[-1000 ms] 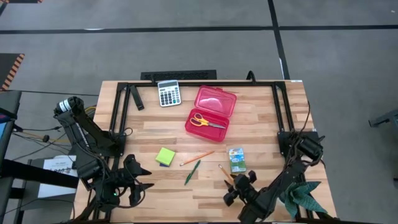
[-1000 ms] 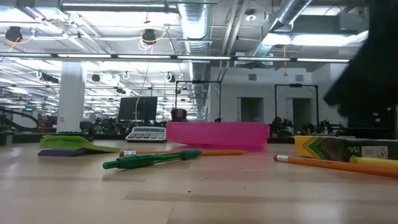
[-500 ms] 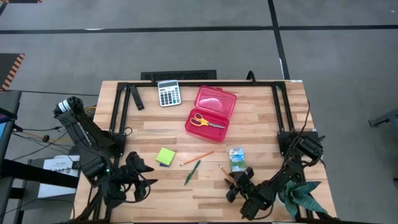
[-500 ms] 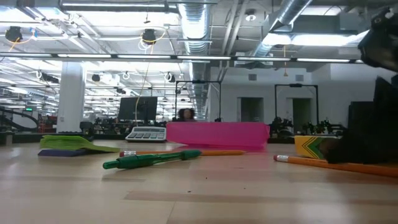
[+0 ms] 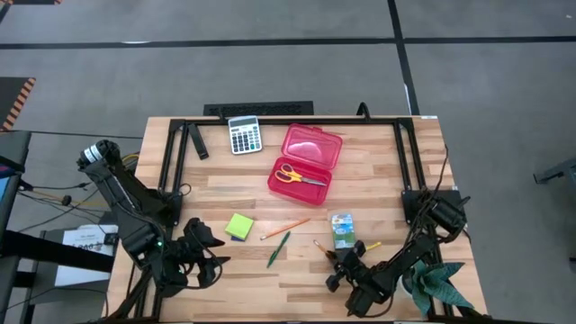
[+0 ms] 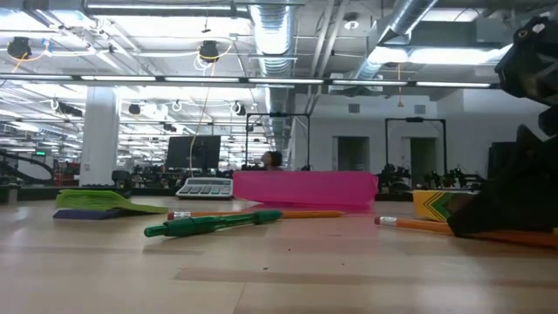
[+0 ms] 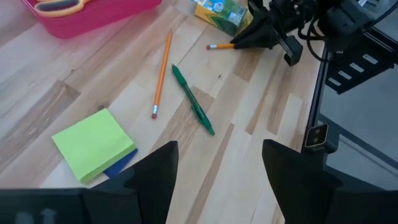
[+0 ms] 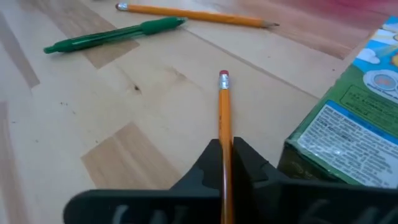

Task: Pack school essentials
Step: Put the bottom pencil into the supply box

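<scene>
Right pincer [image 5: 345,263] low at the near right of the wooden tabletop [image 5: 378,171], fingers pressed together on an orange pencil [image 8: 224,118]; the pencil's long axis runs straight out ahead of the pincer, eraser end forward, just beside the small green-blue carton [image 5: 342,230]; right arm folded low, forearm nearly flat; the red translucent plastic case [image 5: 305,162] lies well beyond; left pincer [image 7: 217,180] waits, fingers apart, near the lime-green sticky-note pad [image 5: 238,226].

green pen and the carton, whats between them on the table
The right gripper's orange pencil in the high view, close to the carton; the rest of the gap is bare wood.
</scene>
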`<move>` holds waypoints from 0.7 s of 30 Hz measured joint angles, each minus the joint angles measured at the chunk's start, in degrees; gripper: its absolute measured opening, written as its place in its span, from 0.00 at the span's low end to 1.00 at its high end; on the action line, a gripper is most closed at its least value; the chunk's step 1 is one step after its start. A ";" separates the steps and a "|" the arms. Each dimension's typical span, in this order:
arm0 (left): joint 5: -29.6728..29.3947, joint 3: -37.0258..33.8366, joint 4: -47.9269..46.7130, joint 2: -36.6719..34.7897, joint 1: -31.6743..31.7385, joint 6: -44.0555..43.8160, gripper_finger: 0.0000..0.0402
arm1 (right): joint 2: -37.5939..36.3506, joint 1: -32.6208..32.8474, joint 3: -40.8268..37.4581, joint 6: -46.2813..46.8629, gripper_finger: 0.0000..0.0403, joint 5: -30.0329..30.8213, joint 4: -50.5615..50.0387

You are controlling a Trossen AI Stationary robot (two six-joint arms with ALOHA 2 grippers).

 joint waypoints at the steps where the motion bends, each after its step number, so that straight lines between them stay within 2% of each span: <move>1: 0.08 0.00 0.01 0.00 0.00 0.00 0.57 | -0.12 -0.02 0.01 0.05 0.05 -0.26 -0.02; 13: -0.70 0.00 0.00 -0.02 0.00 2.51 0.57 | -6.01 -1.46 1.94 -0.12 0.02 -5.06 -4.75; 21: -0.83 0.00 0.02 0.00 0.00 4.34 0.57 | -14.24 -4.56 2.03 -9.42 0.00 -3.77 -4.92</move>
